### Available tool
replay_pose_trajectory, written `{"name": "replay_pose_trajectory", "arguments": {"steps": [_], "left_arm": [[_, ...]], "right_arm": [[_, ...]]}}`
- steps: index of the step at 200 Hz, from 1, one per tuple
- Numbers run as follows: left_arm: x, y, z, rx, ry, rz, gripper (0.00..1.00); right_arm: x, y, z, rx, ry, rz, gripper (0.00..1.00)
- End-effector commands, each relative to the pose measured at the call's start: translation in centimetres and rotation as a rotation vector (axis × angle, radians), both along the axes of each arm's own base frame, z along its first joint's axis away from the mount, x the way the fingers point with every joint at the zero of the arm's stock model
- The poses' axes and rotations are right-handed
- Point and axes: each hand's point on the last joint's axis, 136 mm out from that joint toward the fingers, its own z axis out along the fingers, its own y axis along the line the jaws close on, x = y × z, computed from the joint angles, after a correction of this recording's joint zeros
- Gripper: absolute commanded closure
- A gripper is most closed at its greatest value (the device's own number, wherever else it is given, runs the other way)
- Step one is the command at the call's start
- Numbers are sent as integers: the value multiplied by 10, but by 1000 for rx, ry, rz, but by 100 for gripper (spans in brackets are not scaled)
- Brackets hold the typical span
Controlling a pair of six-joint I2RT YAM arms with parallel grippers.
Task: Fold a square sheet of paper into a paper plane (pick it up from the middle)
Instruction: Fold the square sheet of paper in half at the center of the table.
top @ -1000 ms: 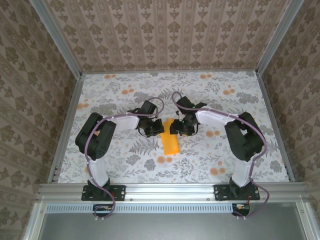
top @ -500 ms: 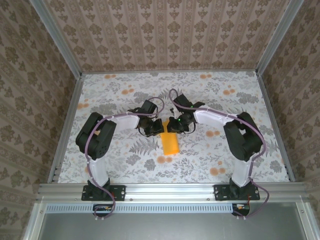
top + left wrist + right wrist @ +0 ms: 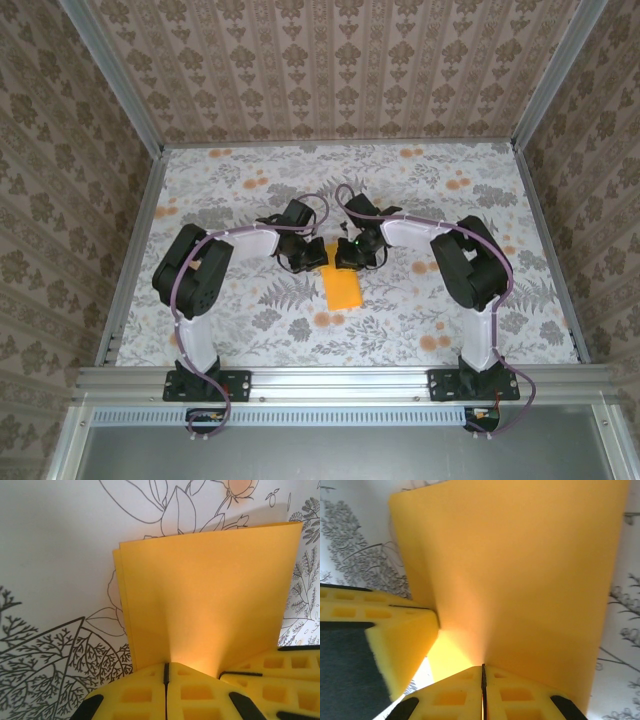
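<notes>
The square sheet of paper is plain orange-yellow and folded double into a narrow strip that lies lengthwise on the flowered table. My left gripper is shut on the strip's far end from the left. In the left wrist view the paper spreads away from the closed left gripper, two layers showing at its left edge. My right gripper is shut on the same far end from the right. In the right wrist view the sheet fans out from the pinched right gripper. No finished paper plane is in view.
Both grippers meet almost tip to tip at mid-table, the other gripper's yellow finger close beside each. Metal rails and patterned walls enclose the table. The flower-print cloth has free room all round.
My right gripper has shut on the paper's far end, and that arm has drawn in to the left. The left gripper stays shut in place, and the paper's near end has not moved.
</notes>
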Motion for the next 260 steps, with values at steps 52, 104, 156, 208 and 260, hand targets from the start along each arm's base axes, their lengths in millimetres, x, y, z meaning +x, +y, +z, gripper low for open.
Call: {"name": "replay_pose_trajectory", "arguments": {"steps": [52, 104, 156, 208, 260], "left_arm": [[-44, 64, -67, 284, 180, 40, 95], [-57, 75, -75, 312, 239, 51, 96], [-55, 79, -72, 318, 230, 54, 96], [-56, 79, -71, 328, 235, 36, 96], [-62, 82, -69, 343, 251, 35, 96]], "right_arm": [[-13, -30, -34, -57, 41, -30, 90], [-19, -49, -33, -27, 22, -73, 88], [-12, -66, -16, 5, -25, -123, 89], [19, -20, 46, 222, -162, -103, 91], [29, 12, 23, 223, -125, -85, 94]]}}
